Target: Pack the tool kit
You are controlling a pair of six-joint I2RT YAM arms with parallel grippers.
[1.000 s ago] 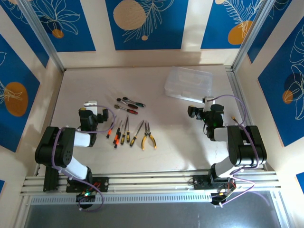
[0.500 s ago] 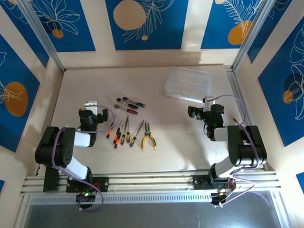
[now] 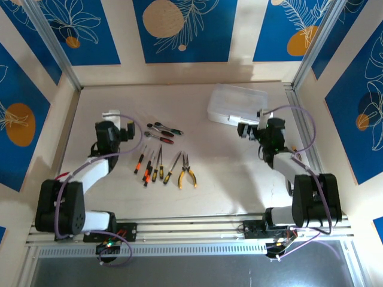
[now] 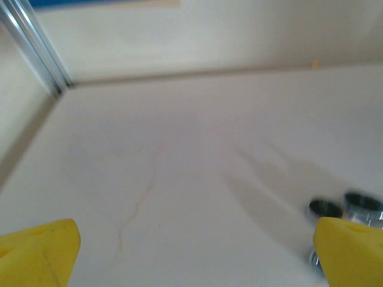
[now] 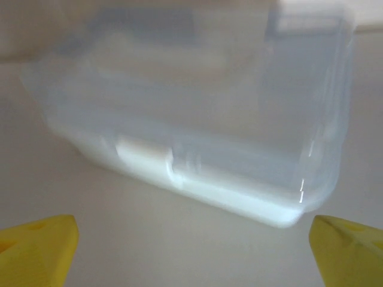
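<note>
Top external view shows you the clear rectangular plastic case (image 3: 237, 104) lying near the far right corner of the bench (image 3: 227, 191). Your right claw (image 3: 252, 121) sits just beside the case's near edge, jaws spread wide and gripping nothing. In the right wrist view the case looks blurred, its white latch (image 5: 143, 152) facing you. Your left claw (image 3: 119, 121) is also wide open and empty, toward the left edge. Beside it, loose around mid-bench, lie the metal wrenches (image 3: 164, 128), the red, orange and black screwdrivers (image 3: 154, 172) and the yellow-handled pliers (image 3: 187, 174).
</note>
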